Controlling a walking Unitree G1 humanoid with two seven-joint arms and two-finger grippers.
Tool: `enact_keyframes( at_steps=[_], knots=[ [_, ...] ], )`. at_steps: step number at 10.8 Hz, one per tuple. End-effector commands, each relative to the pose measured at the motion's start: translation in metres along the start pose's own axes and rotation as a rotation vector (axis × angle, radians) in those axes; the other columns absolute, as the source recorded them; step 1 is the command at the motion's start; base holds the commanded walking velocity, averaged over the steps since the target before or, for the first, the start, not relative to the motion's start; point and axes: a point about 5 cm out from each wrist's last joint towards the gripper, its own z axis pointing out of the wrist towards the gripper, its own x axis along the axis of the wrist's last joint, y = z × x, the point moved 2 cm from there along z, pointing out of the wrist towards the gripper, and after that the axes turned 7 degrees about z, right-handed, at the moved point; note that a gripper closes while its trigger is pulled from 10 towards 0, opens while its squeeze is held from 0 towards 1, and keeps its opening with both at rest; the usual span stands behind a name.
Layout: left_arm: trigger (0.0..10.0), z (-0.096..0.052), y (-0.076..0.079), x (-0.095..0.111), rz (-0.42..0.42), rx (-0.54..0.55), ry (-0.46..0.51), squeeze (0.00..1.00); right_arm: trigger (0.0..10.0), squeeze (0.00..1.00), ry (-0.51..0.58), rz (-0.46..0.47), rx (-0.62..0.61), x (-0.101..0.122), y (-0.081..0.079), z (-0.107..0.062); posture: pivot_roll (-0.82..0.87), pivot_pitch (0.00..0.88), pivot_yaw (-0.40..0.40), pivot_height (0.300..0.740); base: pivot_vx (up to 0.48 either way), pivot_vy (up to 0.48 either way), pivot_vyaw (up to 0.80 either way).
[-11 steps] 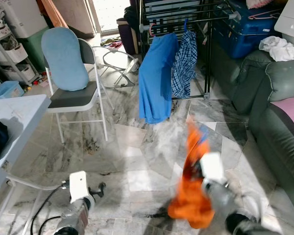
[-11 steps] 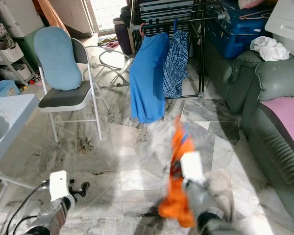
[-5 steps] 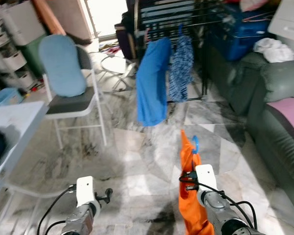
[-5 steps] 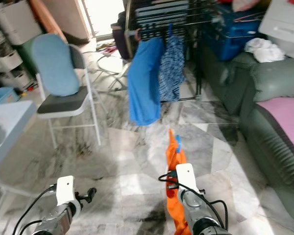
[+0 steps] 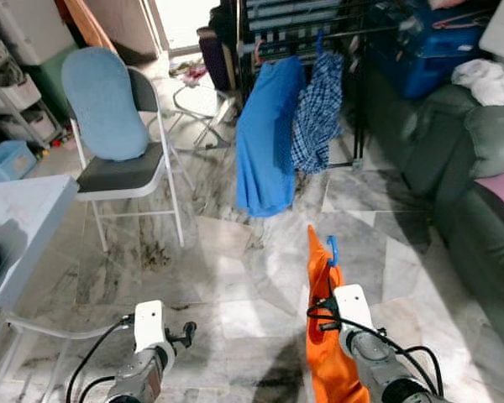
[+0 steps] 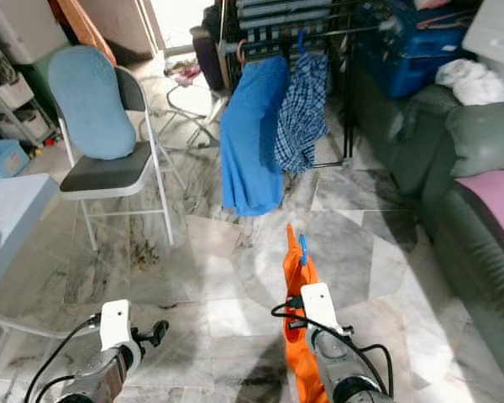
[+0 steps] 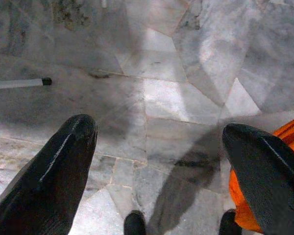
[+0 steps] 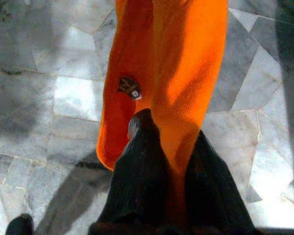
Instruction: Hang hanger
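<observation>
An orange garment (image 5: 324, 344) hangs on a blue hanger whose hook (image 5: 331, 249) sticks up above it, low in the middle of the head views. My right gripper (image 8: 171, 134) is shut on the garment, with orange cloth pinched between its black fingers (image 8: 142, 161). My left gripper (image 7: 157, 132) is low on the left, open and empty above the marble floor. At the back stands a black drying rack (image 5: 319, 21). A blue shirt (image 5: 269, 134) and a plaid shirt (image 5: 317, 113) hang from it.
A folding chair (image 5: 126, 172) with a blue cushion stands at the left. A white table (image 5: 21, 206) is at the near left, and a dark green sofa (image 5: 479, 168) runs along the right. Blue boxes (image 5: 420, 50) sit behind the rack. Marble floor (image 5: 227, 269) lies between me and the rack.
A second ago the orange garment was blurred and swinging; it now hangs steady and upright in the right gripper. The camera view has shifted slightly. The left gripper stays open.
</observation>
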Motion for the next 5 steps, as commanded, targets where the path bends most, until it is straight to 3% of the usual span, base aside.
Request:
enact_keyframes(
  at_steps=[1,2,5],
  knots=[
    [10.0,-0.0012,-0.0061,-0.0025,0.004,0.02,-0.014,0.0,10.0,0.0,-0.002,-0.016,0.021,-0.0011,-0.0048,-0.0003,-0.18,0.0,0.134,0.74,0.36,0.0,0.44],
    [10.0,-0.0017,-0.0063,-0.0045,0.007,0.024,-0.021,0.0,10.0,0.0,-0.013,-0.024,0.02,-0.0041,-0.0029,-0.001,-0.18,0.0,0.129,0.74,0.304,0.0,0.0],
    [10.0,-0.0038,-0.0064,-0.0121,-0.016,0.039,-0.033,0.0,10.0,0.0,-0.031,-0.065,0.041,-0.0065,-0.0018,-0.0013,-0.16,0.0,0.097,0.74,0.0,0.0,0.0]
  ],
)
